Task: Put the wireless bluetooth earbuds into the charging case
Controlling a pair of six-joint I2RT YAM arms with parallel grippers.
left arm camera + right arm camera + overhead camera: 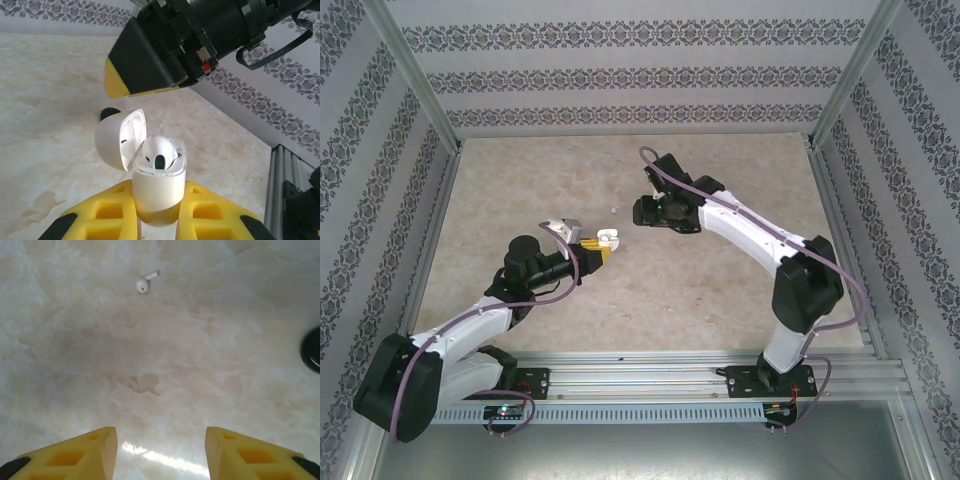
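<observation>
Progress: halfway-ish. Left jaws clamp the glossy white charging case [156, 187], lid open, one white stemmed earbud [159, 150] apparently seated inside. Right jaws gape empty above the beige bench [160, 365]; another white earbud [147, 281] lies loose ahead of them.

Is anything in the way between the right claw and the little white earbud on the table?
No, nothing visible. The right gripper is open, and bare table lies between it and the white earbud. A dark round thing sits well off to the side.
</observation>
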